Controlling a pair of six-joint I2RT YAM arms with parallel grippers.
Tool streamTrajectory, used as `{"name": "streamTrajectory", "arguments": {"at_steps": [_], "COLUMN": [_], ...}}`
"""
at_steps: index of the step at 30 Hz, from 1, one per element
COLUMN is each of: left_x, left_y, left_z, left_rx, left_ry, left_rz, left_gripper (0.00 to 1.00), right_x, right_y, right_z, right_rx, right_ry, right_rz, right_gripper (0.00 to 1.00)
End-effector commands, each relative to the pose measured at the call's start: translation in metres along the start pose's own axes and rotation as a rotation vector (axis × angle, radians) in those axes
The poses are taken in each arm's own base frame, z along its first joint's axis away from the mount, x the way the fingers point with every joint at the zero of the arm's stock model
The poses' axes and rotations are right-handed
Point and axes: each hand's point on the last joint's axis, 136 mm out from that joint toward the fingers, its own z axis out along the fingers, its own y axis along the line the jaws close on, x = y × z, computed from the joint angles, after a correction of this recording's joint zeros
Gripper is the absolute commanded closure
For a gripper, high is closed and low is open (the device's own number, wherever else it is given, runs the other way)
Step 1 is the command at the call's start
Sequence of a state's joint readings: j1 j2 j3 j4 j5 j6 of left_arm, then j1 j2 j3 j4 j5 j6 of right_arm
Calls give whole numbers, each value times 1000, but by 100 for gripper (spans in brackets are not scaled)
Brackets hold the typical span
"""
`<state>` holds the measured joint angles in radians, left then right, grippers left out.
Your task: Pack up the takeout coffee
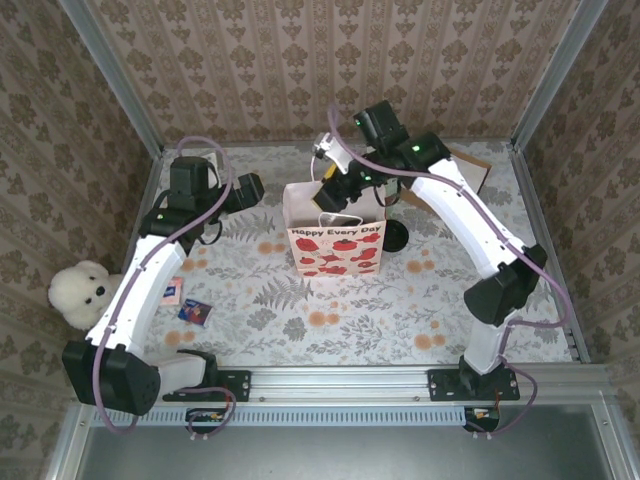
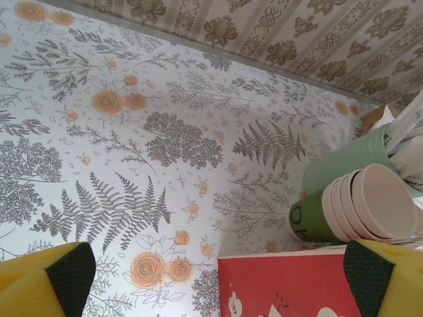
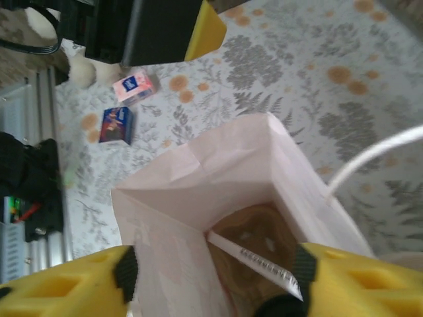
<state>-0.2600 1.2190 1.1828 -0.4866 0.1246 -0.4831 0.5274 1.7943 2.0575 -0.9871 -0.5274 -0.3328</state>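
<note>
Two grippers wide, empty: right gripper (image 3: 215,272) hangs over bag (image 3: 198,165) mouth for a drop; left gripper (image 2: 218,274) beside bag

In the gift bag (image 3: 198,165), a blurred brown round shape (image 3: 254,246) at 6 o'clock is unidentifiable; the stacked cups (image 2: 360,205) are cropped at 3 o'clock.

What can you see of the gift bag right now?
The gift bag is paper, pale inside, its front printed with red shapes and "Happy Every Day". It stands upright on the table, mouth open, white cord handle up. At its bottom lie a round brownish thing and a white wrapped stick. The right gripper hangs open over the mouth; whether it touches the bag cannot be told.
</note>
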Motion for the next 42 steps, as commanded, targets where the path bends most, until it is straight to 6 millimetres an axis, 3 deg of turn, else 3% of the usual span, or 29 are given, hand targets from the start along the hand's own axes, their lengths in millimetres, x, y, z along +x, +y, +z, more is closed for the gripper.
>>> {"name": "streamTrajectory", "arguments": {"at_steps": [1,3,5,7,9,11,12,14,22,26,34,38,42], "left_x": [-3,-3,-3,-4,-5,-6,-7,-8,-14,-8,-7,-5,-4], "left_y": [-2,0,4,6,6,2,-3,-14,-19,-14,-8,-9,-9], "left_z": [3,5,7,9,10,12,11,11,9,10,15,18,17], "left_rx": [15,4,-14,-21,-17,14,43,113,154,129,102,112,114], "left_ry": [5,4,-1,-6,-10,-13,-20,-44,-109,-85,-84,-73,-70], "left_rz": [-11,-14,-17,-25,-27,-21,-10,16,32,38,31,16,5], "left_gripper": [0,0,0,0,0,0,0,0,0,0,0,0,0], "right_x": [-14,-3,25,68,122,173,194,223,278,292,321,329,335], "right_y": [-15,-46,-88,-126,-159,-184,-196,-213,-300,-335,-368,-372,-370], "right_z": [-76,-102,-134,-165,-183,-189,-183,-169,-119,-100,-73,-58,-48], "right_rx": [218,371,563,707,796,859,861,853,953,996,1060,1033,1012], "right_ry": [-119,-178,-247,-301,-304,-259,-211,-115,166,202,373,383,416], "right_rz": [50,155,320,535,757,942,1003,1082,1144,1148,1087,1087,1059], "right_gripper": [20,8,0,0,0,0,0,0,0,0,0,2,10]}}
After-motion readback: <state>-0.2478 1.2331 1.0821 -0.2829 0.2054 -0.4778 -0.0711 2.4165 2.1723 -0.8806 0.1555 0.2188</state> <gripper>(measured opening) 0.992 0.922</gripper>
